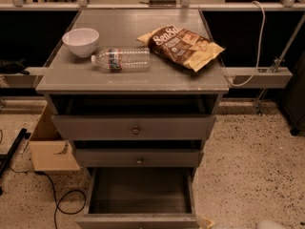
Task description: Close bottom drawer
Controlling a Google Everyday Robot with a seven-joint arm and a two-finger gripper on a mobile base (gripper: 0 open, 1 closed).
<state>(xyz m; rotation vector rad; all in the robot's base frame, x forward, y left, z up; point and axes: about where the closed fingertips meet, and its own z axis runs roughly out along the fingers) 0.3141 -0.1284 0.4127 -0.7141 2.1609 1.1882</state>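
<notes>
The bottom drawer (139,197) stands pulled well out from the foot of the grey cabinet (119,32). Its bare inside is open to view and its front panel runs along the lower edge of the camera view. Just above it sits the middle drawer (138,158), its small round knob in the centre, and above that the top drawer (135,127), with a dark gap showing under the cabinet's top.

Only a pale sliver of the gripper (206,222) shows, at the very bottom, just beside the open drawer's right front corner. The rest is cut off by the edge, so I cannot tell whether it is spread or closed.

On the cabinet's top a white bowl (80,41) sits at the left. A clear water bottle (121,59) lies on its side beside it, and a brown and yellow chip bag (181,46) lies to the right. A cardboard box (50,144) rests on the speckled floor (252,166) to the cabinet's left, with a dark cable (55,199) looping near it.
</notes>
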